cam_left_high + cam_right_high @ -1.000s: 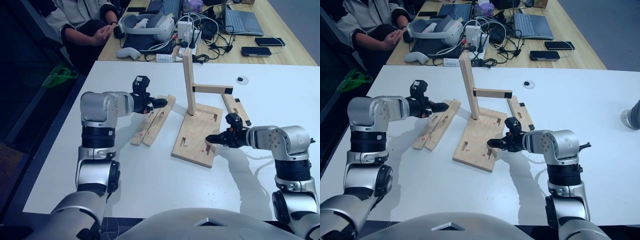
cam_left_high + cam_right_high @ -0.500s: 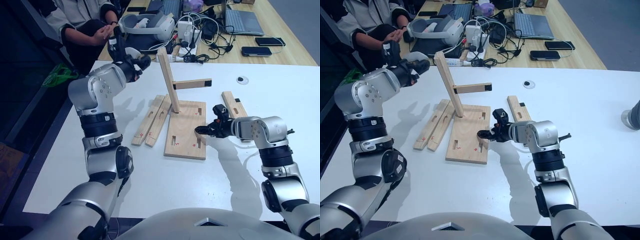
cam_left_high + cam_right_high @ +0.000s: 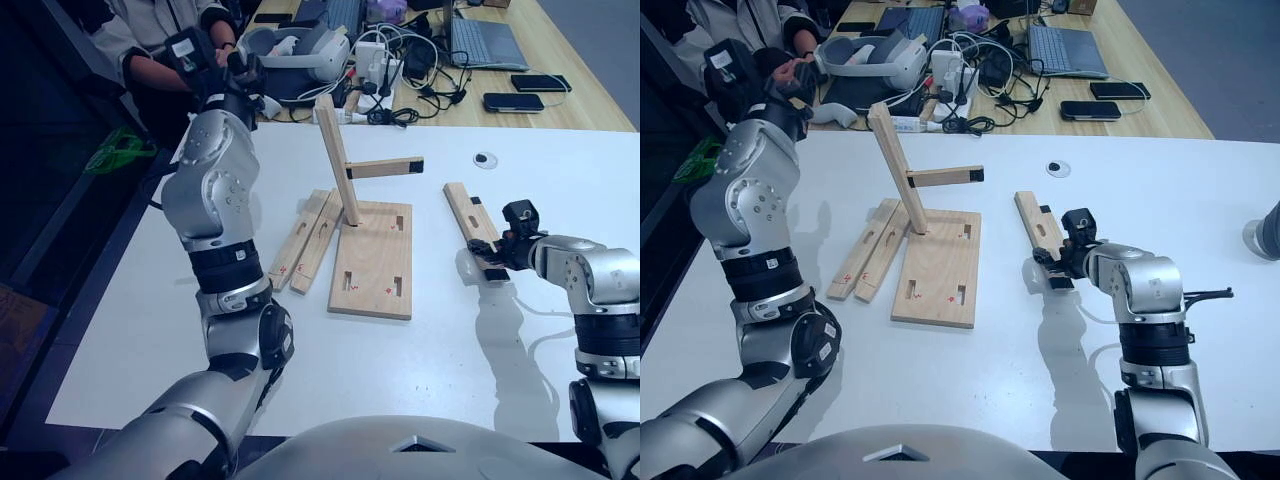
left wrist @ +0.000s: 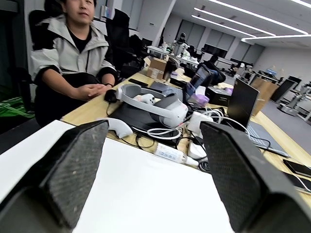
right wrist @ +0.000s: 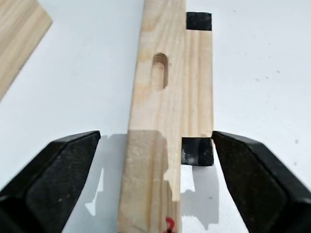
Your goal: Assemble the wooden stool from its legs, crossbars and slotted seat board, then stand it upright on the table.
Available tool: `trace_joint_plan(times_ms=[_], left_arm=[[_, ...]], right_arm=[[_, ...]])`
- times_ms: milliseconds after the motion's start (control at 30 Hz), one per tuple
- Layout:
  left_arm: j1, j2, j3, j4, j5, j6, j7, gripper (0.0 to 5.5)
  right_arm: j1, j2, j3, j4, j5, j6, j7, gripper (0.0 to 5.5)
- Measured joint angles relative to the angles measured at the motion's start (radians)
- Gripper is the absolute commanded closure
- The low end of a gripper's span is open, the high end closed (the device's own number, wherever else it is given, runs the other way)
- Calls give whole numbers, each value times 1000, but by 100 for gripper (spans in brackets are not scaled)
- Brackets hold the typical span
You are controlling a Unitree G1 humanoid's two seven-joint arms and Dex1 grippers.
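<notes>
- Right tool [image 3: 499,253], spread apart, is straddling the loose leg [image 3: 466,213] right of the seat board [image 3: 374,262], likely readying a grasp.
- Left tool [image 4: 151,171], apart and empty, is hovering far left.

Open office — laptop [image 3: 478,40], headset [image 3: 300,50], strip lights [image 4: 233,20]
</notes>
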Motion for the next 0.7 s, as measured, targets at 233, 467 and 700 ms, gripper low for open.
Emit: trace_joint_plan(times_ms=[233,467,700], left_arm=[[3,-13,-32,-17,-2,8,7,197],[3,-13,-38,-14,-14,20,1,197],[3,-17,-42,-14,-21,40,0,197]], right_arm=[[30,65,-59,-80,65,106,1,14],[45,55,-25,-116,90,171,18,56],[51,26,10,-106,78,151,11,165]])
